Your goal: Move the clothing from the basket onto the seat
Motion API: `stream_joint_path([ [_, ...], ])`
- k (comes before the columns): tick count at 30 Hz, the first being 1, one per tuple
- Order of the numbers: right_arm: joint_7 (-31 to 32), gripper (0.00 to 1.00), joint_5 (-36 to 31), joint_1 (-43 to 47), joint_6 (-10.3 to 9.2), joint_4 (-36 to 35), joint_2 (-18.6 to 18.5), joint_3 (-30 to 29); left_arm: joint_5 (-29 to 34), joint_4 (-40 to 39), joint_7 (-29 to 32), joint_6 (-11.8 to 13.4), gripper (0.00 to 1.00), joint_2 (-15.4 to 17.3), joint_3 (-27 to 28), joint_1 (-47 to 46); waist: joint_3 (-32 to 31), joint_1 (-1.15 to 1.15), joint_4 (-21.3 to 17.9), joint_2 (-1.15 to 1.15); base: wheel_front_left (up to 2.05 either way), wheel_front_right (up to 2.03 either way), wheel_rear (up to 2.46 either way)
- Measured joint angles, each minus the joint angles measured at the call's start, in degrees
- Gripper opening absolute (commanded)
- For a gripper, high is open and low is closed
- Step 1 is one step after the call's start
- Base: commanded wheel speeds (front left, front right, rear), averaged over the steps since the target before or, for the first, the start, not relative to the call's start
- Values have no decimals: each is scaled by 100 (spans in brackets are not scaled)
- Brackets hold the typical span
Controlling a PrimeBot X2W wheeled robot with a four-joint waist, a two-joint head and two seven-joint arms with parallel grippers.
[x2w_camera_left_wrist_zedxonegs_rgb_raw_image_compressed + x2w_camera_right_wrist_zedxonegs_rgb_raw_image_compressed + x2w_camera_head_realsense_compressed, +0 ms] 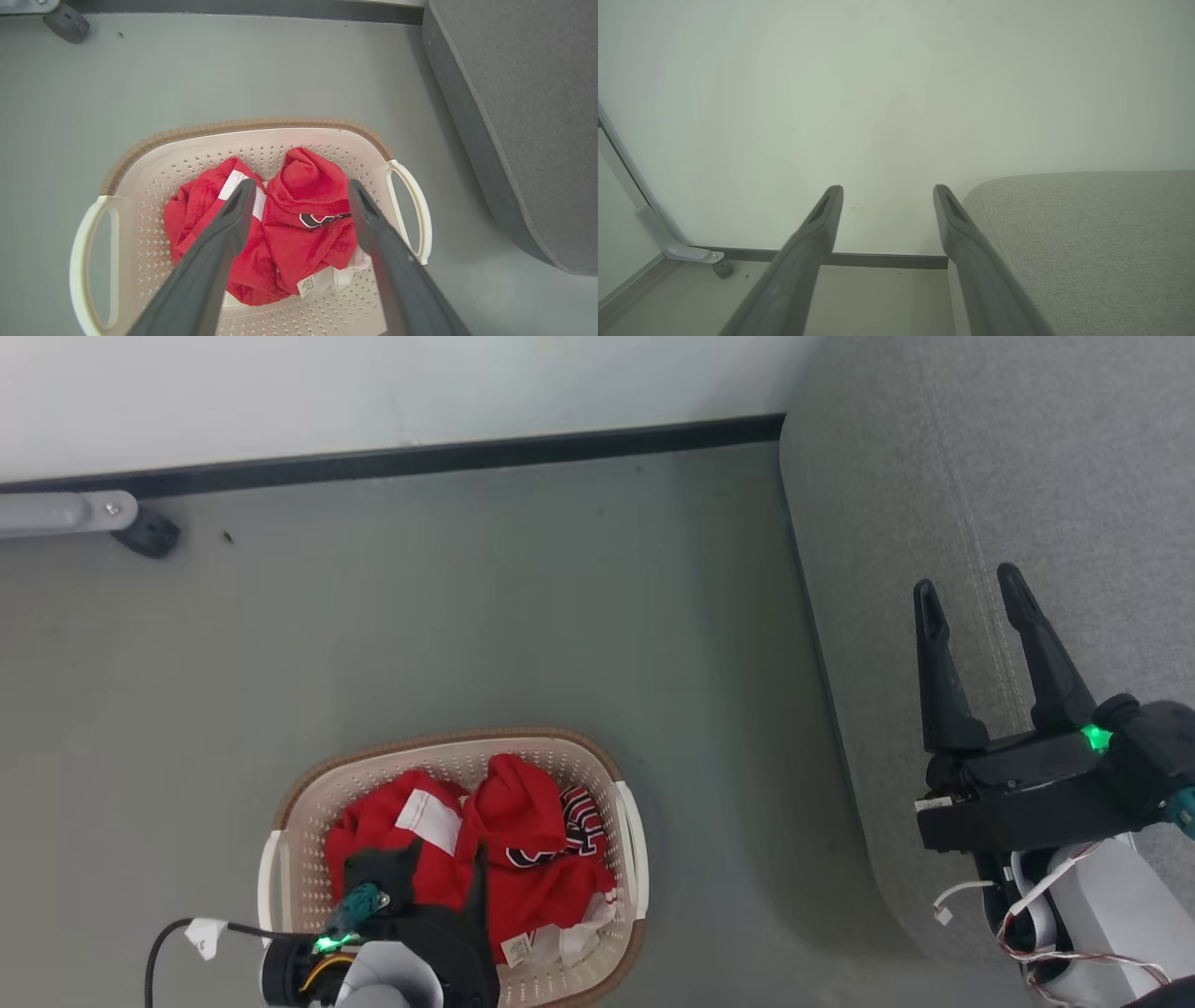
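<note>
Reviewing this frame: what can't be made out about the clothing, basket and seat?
- Garment count: the clothing lies bunched in the basket, and its folds hide the number.
- Print on the tag: too small, left wrist view.
- The basket's near rim: below the bottom edge, left wrist view.
- The seat: full extent cut by the head view's right edge.

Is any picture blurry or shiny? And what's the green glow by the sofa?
Head view: sharp and evenly lit; the green glow is a small lamp on the right gripper. Left wrist view: the clothing in the basket is crisp, but the left gripper's jaws go smeary near the bottom edge. Right wrist view: the wall fades greyer toward the right; no glare.
</note>
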Motion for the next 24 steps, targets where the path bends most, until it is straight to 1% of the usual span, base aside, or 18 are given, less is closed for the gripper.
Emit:
stream_joint_path([
  [4,-7,100,0,-198,10,-189,25,-19,-247,86,116,30,100,-9,-207,-261,340,0,-107,0,0,0,0],
  [9,-40,100,-15,-414,10,-439,30,-74,-312,264,272,32,100,-8,-366,-653,769,-1,-243,0,0,0,0],
  [13,-41,100,-21,-534,10,-654,59,-87,-481,436,431,41,100,-8,-382,-978,1113,0,-360,0,0,0,0],
  [15,-41,100,-22,-627,10,-776,71,-102,-504,563,524,81,100,-9,-377,-1143,1282,0,-419,0,0,0,0],
  [21,-42,100,-23,-820,10,-1074,80,-215,-569,913,815,81,100,-8,-352,-1627,1800,-1,-596,1,0,0,0],
  [24,-41,100,-24,-871,9,-1098,101,-233,-566,1107,900,81,100,-4,-345,-1839,2047,-1,-677,0,0,0,0],
])
